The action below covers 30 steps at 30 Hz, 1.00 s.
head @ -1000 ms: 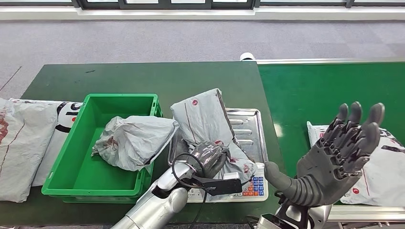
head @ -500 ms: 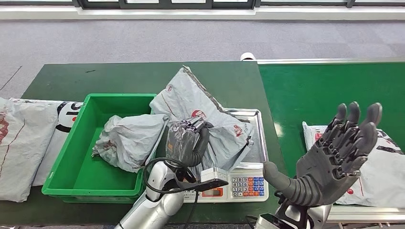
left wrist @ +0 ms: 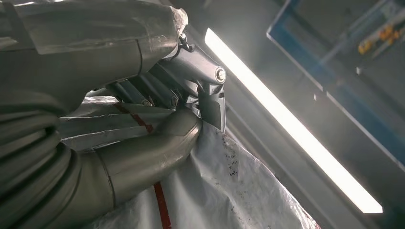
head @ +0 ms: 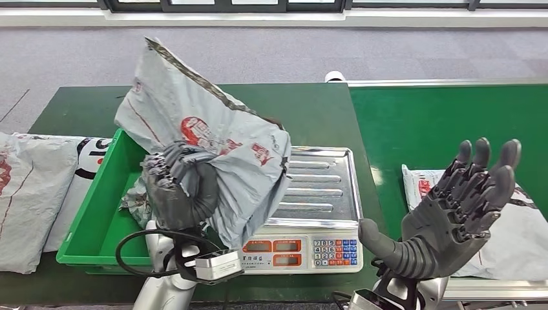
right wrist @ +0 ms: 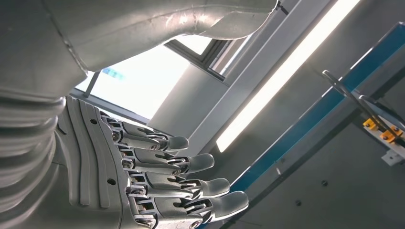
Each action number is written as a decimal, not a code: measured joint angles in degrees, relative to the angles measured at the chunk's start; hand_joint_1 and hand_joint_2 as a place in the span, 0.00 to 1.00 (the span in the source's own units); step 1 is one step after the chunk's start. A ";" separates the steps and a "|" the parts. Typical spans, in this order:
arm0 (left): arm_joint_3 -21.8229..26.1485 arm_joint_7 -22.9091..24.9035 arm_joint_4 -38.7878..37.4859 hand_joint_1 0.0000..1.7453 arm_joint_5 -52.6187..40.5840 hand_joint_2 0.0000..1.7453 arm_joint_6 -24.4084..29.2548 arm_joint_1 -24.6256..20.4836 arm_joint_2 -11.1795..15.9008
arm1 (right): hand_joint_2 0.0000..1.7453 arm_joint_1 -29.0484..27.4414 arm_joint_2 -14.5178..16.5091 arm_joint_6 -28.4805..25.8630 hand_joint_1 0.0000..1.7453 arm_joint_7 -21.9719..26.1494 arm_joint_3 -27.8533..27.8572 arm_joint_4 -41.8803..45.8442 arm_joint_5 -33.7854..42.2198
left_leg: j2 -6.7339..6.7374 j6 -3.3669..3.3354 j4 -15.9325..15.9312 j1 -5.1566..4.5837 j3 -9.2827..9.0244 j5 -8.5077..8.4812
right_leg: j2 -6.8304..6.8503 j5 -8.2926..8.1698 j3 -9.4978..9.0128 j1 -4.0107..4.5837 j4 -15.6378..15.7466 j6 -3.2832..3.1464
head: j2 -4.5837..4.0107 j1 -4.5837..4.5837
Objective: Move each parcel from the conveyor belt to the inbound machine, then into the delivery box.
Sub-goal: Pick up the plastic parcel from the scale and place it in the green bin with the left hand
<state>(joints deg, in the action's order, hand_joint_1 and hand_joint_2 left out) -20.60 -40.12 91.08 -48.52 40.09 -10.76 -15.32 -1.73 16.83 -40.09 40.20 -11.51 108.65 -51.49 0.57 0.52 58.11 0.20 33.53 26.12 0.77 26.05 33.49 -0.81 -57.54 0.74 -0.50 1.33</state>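
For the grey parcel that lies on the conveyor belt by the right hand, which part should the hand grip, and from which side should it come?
Probably the near-left corner of the parcel on the belt, reached from above. It lies flat and limp, so only a pinched-up fold gives a hold. The right hand hovers open above it; the left hand grips the lifted parcel.

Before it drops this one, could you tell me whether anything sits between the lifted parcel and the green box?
Nothing blocks the way: the left hand holds the parcel over the green box. Another parcel already lies inside.
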 joint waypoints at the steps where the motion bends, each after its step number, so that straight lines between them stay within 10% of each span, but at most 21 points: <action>1: 0.76 -0.01 1.26 1.00 1.08 1.00 0.00 0.29 0.00 | 1.00 0.00 -0.01 0.00 0.00 0.00 0.01 0.00 0.15 | 0.00 0.00 0.00 0.00 0.00 0.00 | 0.00 0.00 0.00 0.00 0.00 0.00 | 0.00 0.00; 15: 15.24 0.08 -0.82 1.00 6.16 1.00 0.00 2.68 -0.13 | 1.00 -0.14 0.00 0.00 0.00 0.00 0.13 0.39 0.38 | 0.01 0.03 0.00 0.00 -0.03 -0.02 | -0.01 0.00 0.01 0.00 0.00 -0.01 | 0.00 0.00; 30: 18.60 4.20 -9.84 1.00 1.34 1.00 0.00 2.60 -0.22 | 1.00 -0.20 0.00 0.00 0.00 0.02 0.13 0.55 -0.04 | 0.01 0.03 0.00 0.00 -0.02 -0.02 | -0.02 0.00 0.04 0.00 0.01 -0.01 | 0.00 0.00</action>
<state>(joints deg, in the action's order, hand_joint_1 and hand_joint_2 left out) -2.00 -35.92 81.23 -47.19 40.09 -8.16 -15.55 -1.93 16.83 -40.09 40.22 -11.39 109.20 -51.54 0.58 0.55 58.11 0.19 33.51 26.10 0.75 26.05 33.53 -0.81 -57.54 0.73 -0.50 1.33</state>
